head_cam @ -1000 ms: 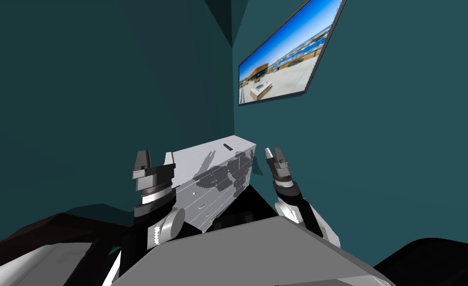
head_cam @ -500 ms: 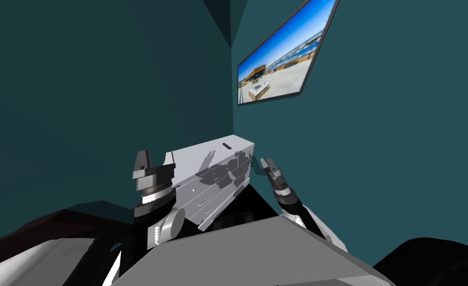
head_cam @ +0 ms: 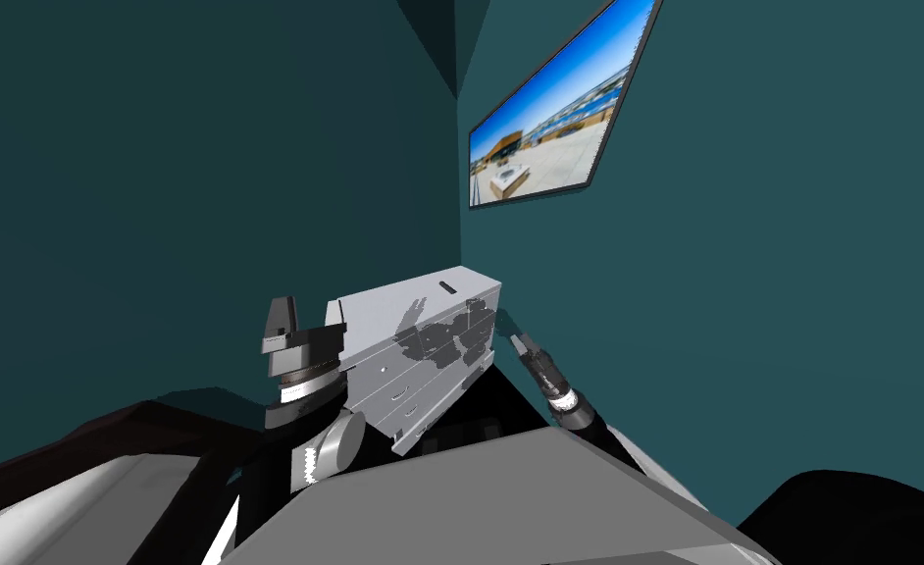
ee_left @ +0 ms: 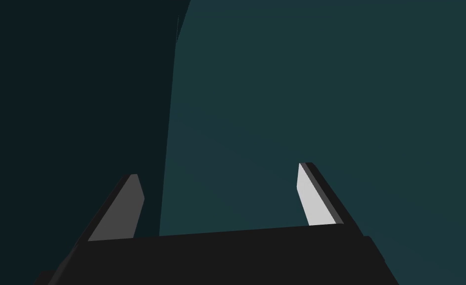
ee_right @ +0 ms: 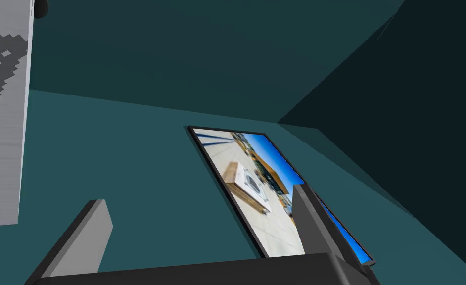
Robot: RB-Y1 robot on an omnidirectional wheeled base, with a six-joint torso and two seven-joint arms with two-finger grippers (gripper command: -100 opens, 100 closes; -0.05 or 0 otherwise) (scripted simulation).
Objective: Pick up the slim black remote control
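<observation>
A slim black remote (head_cam: 446, 287) lies on top of a white dresser (head_cam: 391, 314), near its far right end. My left gripper (head_cam: 305, 314) stands upright at the dresser's near left end, well short of the remote; in the left wrist view its fingers (ee_left: 128, 208) are open with nothing between them. My right gripper (head_cam: 515, 339) is low beside the dresser's right end, below the level of the top. It (ee_right: 197, 195) is open and empty, and the dresser's white side (ee_right: 4, 123) stands off to one side of it.
The dresser stands in a corner of teal walls. A framed landscape picture (head_cam: 558, 118) hangs on the right wall above it and also lies ahead of the right gripper (ee_right: 247, 193). The drawer fronts (head_cam: 406, 387) face me. A dark area spreads under the dresser.
My right arm has dropped and tipped forward, bringing its gripper down beside the dresser's right end. The left arm has stayed put. The remote has not moved.
</observation>
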